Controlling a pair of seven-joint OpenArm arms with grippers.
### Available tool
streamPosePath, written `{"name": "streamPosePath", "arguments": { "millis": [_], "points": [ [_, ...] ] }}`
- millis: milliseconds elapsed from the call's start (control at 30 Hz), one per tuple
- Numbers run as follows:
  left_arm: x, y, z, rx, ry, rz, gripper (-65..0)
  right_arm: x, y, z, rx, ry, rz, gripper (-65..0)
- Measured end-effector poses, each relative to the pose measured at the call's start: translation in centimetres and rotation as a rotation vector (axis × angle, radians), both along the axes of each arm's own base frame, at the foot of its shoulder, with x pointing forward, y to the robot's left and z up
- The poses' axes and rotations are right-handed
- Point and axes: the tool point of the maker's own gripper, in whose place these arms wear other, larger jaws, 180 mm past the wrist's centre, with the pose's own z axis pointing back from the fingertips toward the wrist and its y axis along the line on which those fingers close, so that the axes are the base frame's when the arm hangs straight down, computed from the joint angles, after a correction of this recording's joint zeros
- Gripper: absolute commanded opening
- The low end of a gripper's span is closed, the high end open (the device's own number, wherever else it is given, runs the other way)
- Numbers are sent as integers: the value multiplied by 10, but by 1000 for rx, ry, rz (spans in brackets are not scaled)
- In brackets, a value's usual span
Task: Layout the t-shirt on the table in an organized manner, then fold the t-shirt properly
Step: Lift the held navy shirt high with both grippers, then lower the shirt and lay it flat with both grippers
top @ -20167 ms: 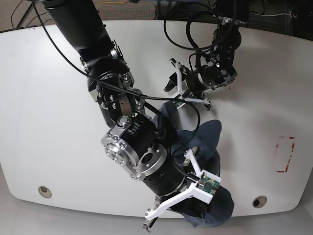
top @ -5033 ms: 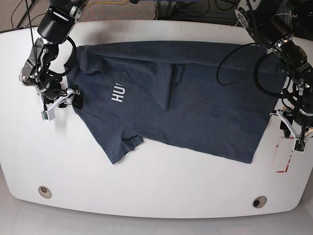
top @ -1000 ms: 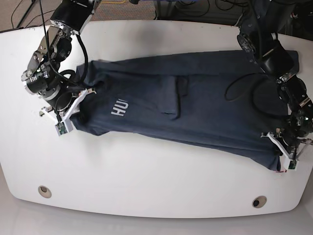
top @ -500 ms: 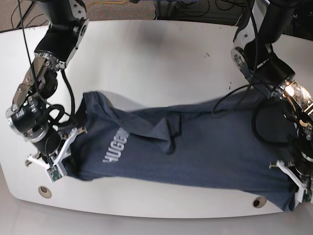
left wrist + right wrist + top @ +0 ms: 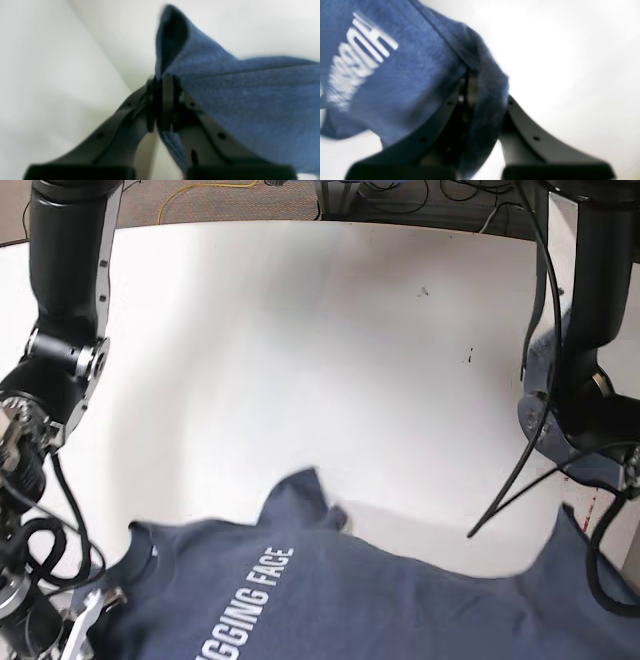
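Observation:
The dark blue t-shirt [image 5: 380,600] with white lettering is stretched across the bottom of the base view, its lower part cut off by the frame. It hangs over the near part of the white table [image 5: 300,330]. In the left wrist view my left gripper [image 5: 161,105] is shut on a corner of the t-shirt [image 5: 250,100], with the cloth standing up above the pads. In the right wrist view my right gripper [image 5: 480,100] is shut on a bunched edge of the t-shirt [image 5: 407,75] near the lettering. Both sets of fingertips lie outside the base view.
The arm carrying the right wrist camera [image 5: 60,330] runs down the left edge, and the other arm [image 5: 590,380] with its cables down the right. A few dark specks [image 5: 423,291] mark the tabletop. A bit of red marking [image 5: 597,510] shows by the right arm.
Both grippers have drawn the t-shirt toward the near edge. It has gone from mid-table to the bottom of the base view, and the lettering now shows more fully.

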Motion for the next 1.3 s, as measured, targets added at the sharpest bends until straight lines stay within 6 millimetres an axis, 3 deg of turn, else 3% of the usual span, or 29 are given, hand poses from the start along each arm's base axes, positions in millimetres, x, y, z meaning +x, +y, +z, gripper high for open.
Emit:
{"name": "streamPosePath", "arguments": {
  "millis": [100, 233, 367, 467, 633, 967, 1133, 1300],
  "points": [
    [-2, -1, 28, -6, -53, -16, -643, 2, -3, 39, -11, -60, -6, -650],
    [0, -3, 44, -19, -72, -39, -643, 4, -7, 70, -17, -98, -17, -650],
    [5, -4, 40, -25, -57, -49, -643, 4, -10, 77, -14, -106, -23, -650],
    [8, -4, 30, -26, -34, -46, -643, 6, -11, 66, -20, -68, -35, -650],
    [14, -6, -6, -18, 30, -44, -643, 7, -19, 30, 16, -5, -48, -650],
    [17, -22, -131, -10, 269, -50, -644, -15, -41, -90, 50, 195, -119, -650],
    [2, -24, -196, 2, 404, -39, -644, -39, -45, -151, 104, 296, -153, -650],
    [-19, -23, -244, 10, 507, -24, -644, -67, -43, -204, 143, 397, -175, -650]
  ]
}}
